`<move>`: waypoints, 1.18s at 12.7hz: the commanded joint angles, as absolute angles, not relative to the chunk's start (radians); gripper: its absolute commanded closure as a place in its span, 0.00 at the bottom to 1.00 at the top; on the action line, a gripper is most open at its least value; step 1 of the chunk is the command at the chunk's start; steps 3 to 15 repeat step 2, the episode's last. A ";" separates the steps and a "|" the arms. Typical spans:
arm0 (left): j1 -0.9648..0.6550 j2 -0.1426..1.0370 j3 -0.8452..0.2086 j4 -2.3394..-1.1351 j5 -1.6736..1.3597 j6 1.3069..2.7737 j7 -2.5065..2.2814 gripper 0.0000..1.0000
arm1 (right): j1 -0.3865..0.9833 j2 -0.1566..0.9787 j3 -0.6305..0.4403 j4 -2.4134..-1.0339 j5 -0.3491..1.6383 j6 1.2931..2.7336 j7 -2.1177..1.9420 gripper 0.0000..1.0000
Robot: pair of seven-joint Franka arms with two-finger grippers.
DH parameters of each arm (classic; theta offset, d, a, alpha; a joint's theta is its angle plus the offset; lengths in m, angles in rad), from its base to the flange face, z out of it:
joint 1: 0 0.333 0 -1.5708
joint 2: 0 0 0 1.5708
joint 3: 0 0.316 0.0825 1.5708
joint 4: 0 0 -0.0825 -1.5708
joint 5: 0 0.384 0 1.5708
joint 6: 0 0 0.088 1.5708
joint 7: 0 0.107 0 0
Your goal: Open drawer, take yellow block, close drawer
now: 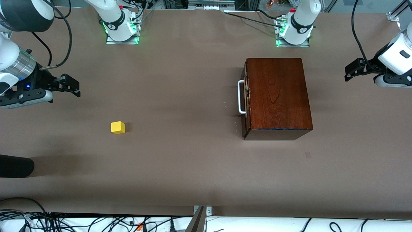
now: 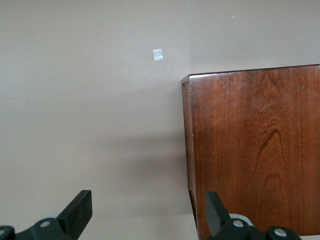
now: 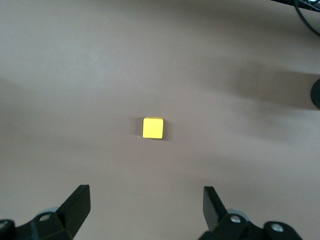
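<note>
The wooden box is the only large obstacle on the table; its drawer is shut, with the white handle projecting toward the right arm's end. Bare table surrounds the yellow block on every side. The left gripper and the right gripper hang with fingers spread at opposite table ends, well apart from both objects.

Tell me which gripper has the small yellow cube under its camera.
The right gripper, open over bare table: the yellow block lies below it. The left gripper sees the dark wooden box.
</note>
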State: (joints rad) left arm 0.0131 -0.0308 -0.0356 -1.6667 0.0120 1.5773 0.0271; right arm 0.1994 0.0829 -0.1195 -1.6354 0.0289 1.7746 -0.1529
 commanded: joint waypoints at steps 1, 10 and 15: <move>0.015 -0.018 -0.025 -1.638 -0.020 1.551 0.028 0.00 | 0.195 0.087 -0.117 -1.614 0.038 1.750 -0.161 0.00; 0.015 -0.017 -0.025 -1.637 -0.020 1.551 0.029 0.00 | 0.196 0.087 -0.117 -1.614 0.038 1.750 -0.161 0.00; 0.015 -0.017 -0.025 -1.637 -0.020 1.551 0.029 0.00 | 0.196 0.087 -0.117 -1.614 0.038 1.750 -0.161 0.00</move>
